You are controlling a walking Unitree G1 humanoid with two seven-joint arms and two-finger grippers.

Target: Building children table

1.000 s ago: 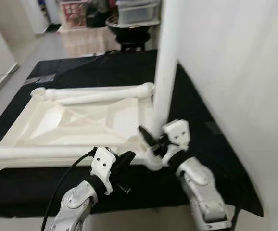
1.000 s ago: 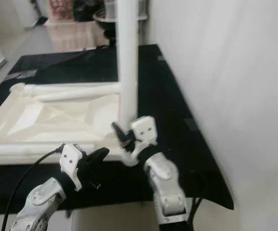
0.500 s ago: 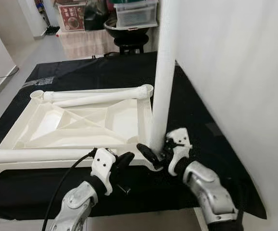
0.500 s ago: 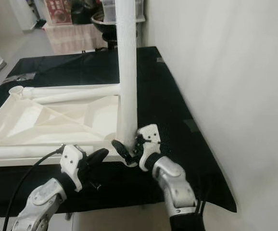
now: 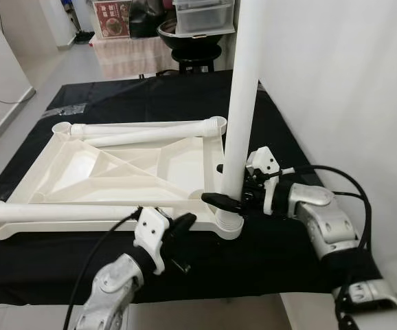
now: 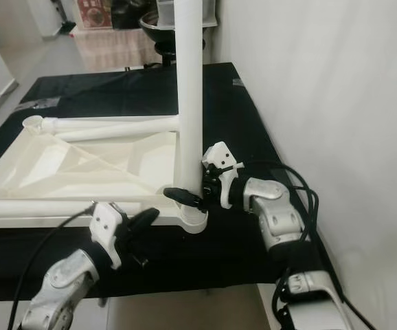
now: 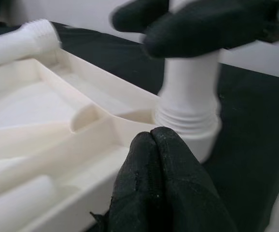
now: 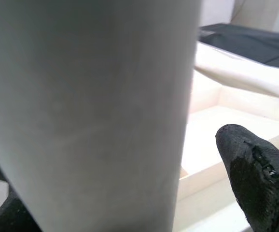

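Note:
A white plastic tabletop point(image 5: 82, 172) lies upside down on a black cloth. One white leg point(image 5: 242, 103) stands upright in its near right corner socket point(image 5: 227, 223). My right gripper point(image 5: 229, 184) reaches in from the right and is open around this leg just above the socket; in the right wrist view the leg point(image 8: 91, 106) sits between its fingertips point(image 8: 255, 169). Three more legs lie on the tabletop, two along the far edge point(image 5: 143, 129) and one along the near edge point(image 5: 61, 212). My left gripper point(image 5: 185, 223) is shut and empty, by the tabletop's front edge left of the socket.
A white wall point(image 5: 336, 82) runs close along the right side. The black cloth's front edge point(image 5: 240, 292) is just below both arms. A black cable point(image 5: 336, 179) loops off my right arm. A black stool and storage boxes point(image 5: 191, 27) stand beyond the far end.
My right arm has swung out to the right and its gripper has risen from the socket's base to reach around the leg from the side. The left gripper has stayed put. The camera shifted.

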